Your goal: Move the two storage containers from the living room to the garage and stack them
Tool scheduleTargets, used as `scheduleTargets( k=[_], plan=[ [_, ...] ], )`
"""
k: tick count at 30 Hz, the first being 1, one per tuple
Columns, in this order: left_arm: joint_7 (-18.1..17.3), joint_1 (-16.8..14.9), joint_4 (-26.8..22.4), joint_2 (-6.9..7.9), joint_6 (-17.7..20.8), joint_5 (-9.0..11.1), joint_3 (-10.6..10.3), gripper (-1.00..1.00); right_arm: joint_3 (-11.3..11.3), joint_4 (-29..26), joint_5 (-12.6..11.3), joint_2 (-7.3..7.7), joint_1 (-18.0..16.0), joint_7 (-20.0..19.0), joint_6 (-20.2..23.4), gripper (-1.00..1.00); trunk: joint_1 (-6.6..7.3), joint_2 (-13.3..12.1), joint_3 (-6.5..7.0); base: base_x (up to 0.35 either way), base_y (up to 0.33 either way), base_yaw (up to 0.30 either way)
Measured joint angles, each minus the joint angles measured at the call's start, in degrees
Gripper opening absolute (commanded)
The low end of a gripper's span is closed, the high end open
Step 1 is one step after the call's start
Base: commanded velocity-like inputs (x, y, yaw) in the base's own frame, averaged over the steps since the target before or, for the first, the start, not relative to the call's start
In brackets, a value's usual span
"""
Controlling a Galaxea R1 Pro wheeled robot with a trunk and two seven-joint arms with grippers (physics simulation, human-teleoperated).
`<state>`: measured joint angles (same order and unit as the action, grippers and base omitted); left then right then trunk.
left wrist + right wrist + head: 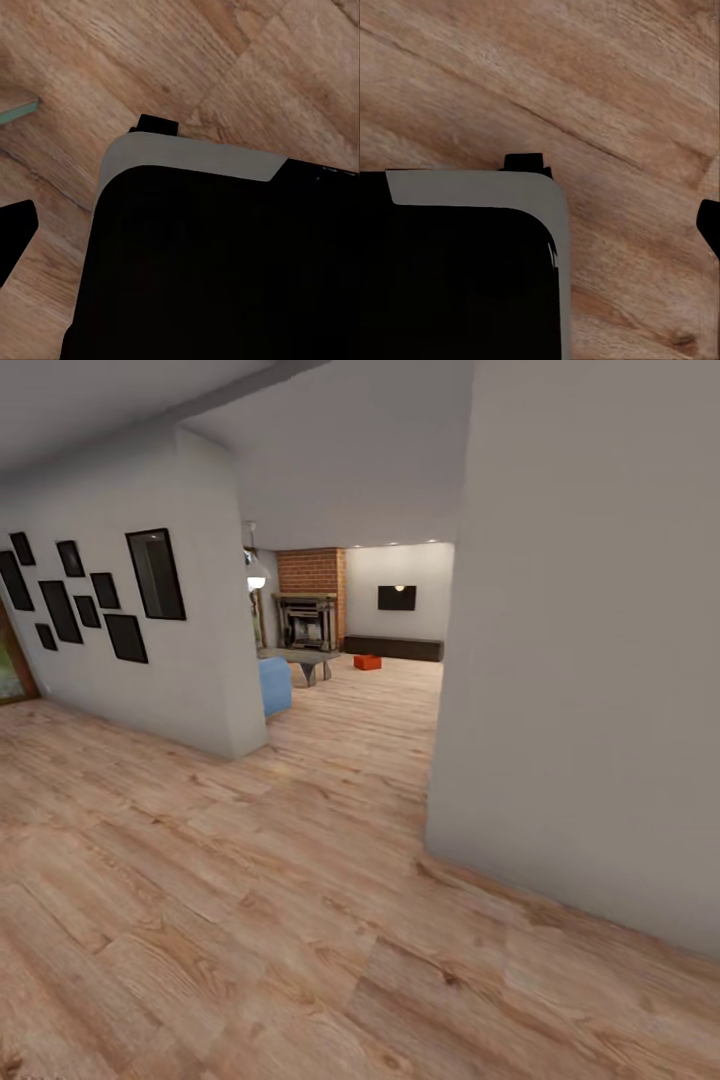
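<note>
Wood-plank flooring [300,920] is stretching from the hallway toward the living room [360,620], which is showing in the upper middle of the frame past the left wall corner. One orange-red storage container [367,662] is sitting on the floor there, right of the low coffee surface [305,658]; a second I cannot make out. The robot is best steering through the gap between the left wall corner [240,740] and the big right wall [590,660], keeping clear of both. Whether either pincer is open or holding anything, I cannot tell.

Open floor [300,880] between walls [590,660]
</note>
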<state>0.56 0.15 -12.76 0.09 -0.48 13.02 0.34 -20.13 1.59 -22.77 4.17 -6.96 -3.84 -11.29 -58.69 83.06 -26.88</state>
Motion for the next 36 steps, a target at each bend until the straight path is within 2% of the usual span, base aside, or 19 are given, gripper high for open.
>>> scheduleTargets(
  k=[31, 36],
  plan=[
    [0.0, 0.0, 0.0, 0.0, 0.0, 0.0, 0.0, 1.0, 0.1, 0.0, -0.1, -0.03, 0.0, 0.0, 0.0, 1.0, 0.0, 0.0, 0.0, 0.323, 0.0, 0.297],
    [0.0, 0.0, 0.1, 0.0, 0.0, 0.0, 0.0, 1.0, 0.1, 0.0, -0.2, 0.06, 0.0, 0.0, 0.1, 1.0, 0.0, 0.0, 0.0, 0.323, 0.0, 0.183]
  ],
)
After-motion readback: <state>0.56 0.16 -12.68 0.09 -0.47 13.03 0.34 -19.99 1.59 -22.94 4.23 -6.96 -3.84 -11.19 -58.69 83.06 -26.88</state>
